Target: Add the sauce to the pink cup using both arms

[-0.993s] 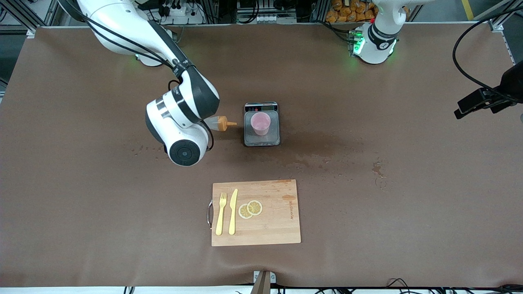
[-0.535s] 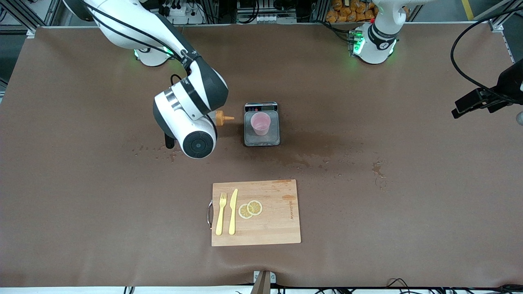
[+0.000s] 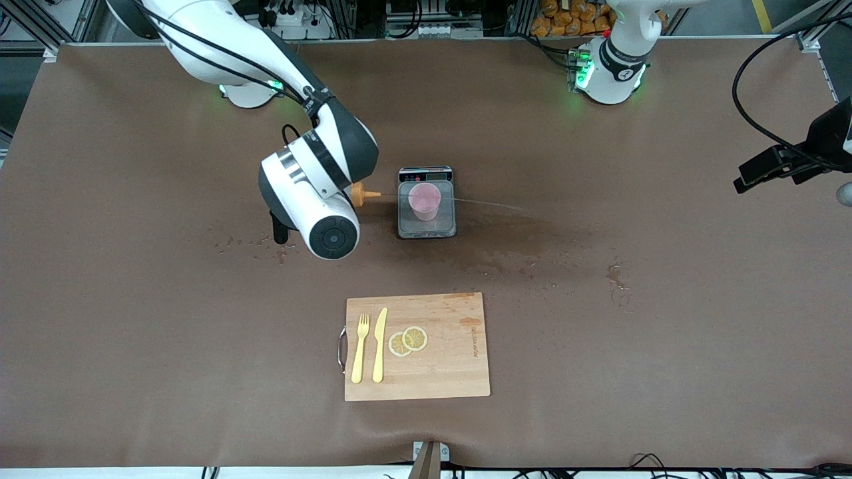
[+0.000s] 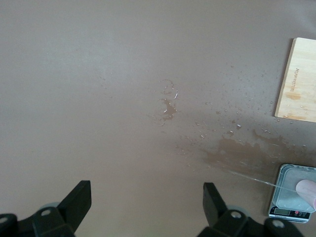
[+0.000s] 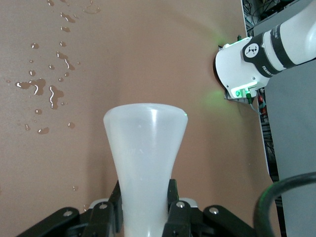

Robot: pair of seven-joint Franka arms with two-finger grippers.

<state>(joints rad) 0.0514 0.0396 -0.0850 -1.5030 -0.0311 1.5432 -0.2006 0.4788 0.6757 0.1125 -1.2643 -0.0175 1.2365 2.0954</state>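
Observation:
The sauce bottle (image 5: pixel 145 148) lies level in my right gripper (image 5: pixel 144 210), whose fingers are shut on its whitish body and pinch it in. Its orange nozzle (image 3: pixel 363 195) points at the pink cup (image 3: pixel 424 201), which stands upright on the grey scale (image 3: pixel 426 226). A thin stream (image 3: pixel 486 202) leaves the nozzle, passes over the cup and reaches the table toward the left arm's end. My left gripper (image 4: pixel 145 205) hangs open and empty over bare table at the left arm's end, with the cup (image 4: pixel 307 190) far off.
A wet brown stain (image 3: pixel 519 243) and droplets spread over the table beside the scale. Nearer the front camera lies a wooden cutting board (image 3: pixel 459 372) with a yellow fork (image 3: pixel 360 348), a knife (image 3: pixel 379 344) and two lemon slices (image 3: pixel 408 340).
My right arm kept the bottle close to the cup and squeezed it tighter. A thin stream now shoots from the nozzle over the cup. The left arm barely moved.

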